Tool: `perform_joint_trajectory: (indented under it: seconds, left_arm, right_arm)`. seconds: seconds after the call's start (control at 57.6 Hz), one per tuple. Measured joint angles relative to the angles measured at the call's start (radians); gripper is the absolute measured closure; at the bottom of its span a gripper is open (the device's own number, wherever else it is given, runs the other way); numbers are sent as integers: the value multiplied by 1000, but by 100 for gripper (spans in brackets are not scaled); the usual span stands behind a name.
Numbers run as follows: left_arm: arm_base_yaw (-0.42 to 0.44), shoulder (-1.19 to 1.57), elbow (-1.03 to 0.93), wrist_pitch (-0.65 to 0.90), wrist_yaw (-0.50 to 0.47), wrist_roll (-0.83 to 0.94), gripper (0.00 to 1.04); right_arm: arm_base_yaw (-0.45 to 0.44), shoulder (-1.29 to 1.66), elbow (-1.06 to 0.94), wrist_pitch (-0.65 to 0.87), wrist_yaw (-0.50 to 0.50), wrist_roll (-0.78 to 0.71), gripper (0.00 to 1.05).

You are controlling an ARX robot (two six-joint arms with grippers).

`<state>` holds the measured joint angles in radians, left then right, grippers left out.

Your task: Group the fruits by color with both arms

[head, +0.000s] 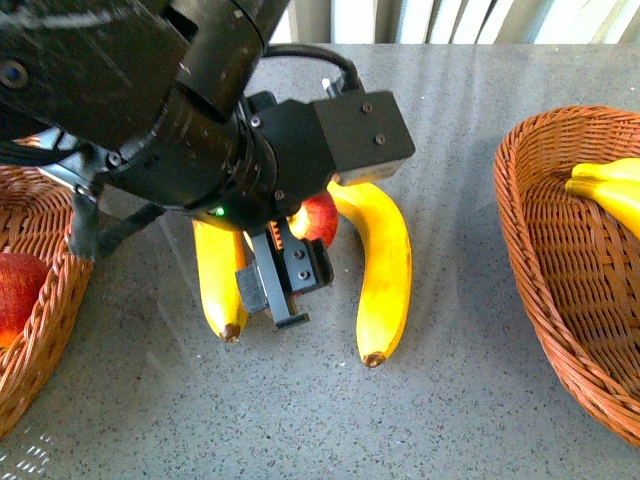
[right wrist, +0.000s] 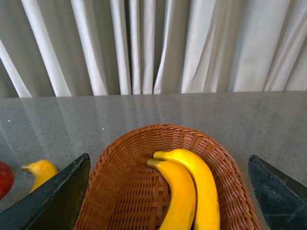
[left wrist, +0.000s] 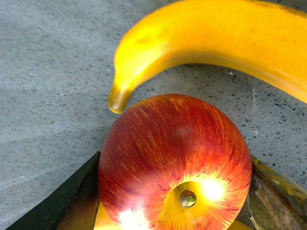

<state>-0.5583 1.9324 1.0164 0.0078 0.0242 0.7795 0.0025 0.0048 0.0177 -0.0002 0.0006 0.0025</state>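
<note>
the left arm (head: 190,130) is a thick, scuffed black cylinder with a small green light (head: 218,211); a black cable (head: 330,60) loops over its boxy dark grey block (head: 350,140) with round screws (head: 367,107). the left gripper (head: 275,300) is black with grey plates (head: 252,290). the right gripper (right wrist: 165,196) shows two dark wedge-shaped fingers (right wrist: 53,201) with pale worn edges.

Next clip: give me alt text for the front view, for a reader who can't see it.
The left gripper hangs low over a red apple lying between a left banana and a right banana on a grey table. A wicker basket at left holds another apple; a basket at right holds two more bananas.
</note>
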Motion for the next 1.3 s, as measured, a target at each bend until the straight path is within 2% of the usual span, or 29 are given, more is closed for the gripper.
perform_joint_trajectory:
  seconds: [0.104, 0.347, 0.607, 0.815, 1.024, 1.058, 1.18, 1.301]
  left_arm:
    - [40, -77, -8, 0, 12, 1, 33]
    - [198, -179, -44, -1, 37, 12, 33]
    - [396, -288, -103, -26, 85, 54, 33]
    - [498, -327, -185, -6, 108, 67, 33]
    - [547, -308, -229, 24, 130, 41, 33]
    - [550, -306, -233, 26, 132, 35, 30]
    - [554, -306, -248, 34, 160, 30, 9]
    - [546, -308, -251, 56, 195, 6, 9]
  right_arm:
    - [0, 0, 0, 0, 0, 0, 9]
    - [0, 0, 0, 0, 0, 0, 9]
    - [0, 0, 0, 0, 0, 0, 9]
    - [0, 0, 0, 0, 0, 0, 9]
    - [0, 0, 0, 0, 0, 0, 9]
    - [0, 0, 0, 0, 0, 0, 9]
    - [0, 0, 0, 0, 0, 0, 9]
    - [0, 0, 0, 0, 0, 0, 9]
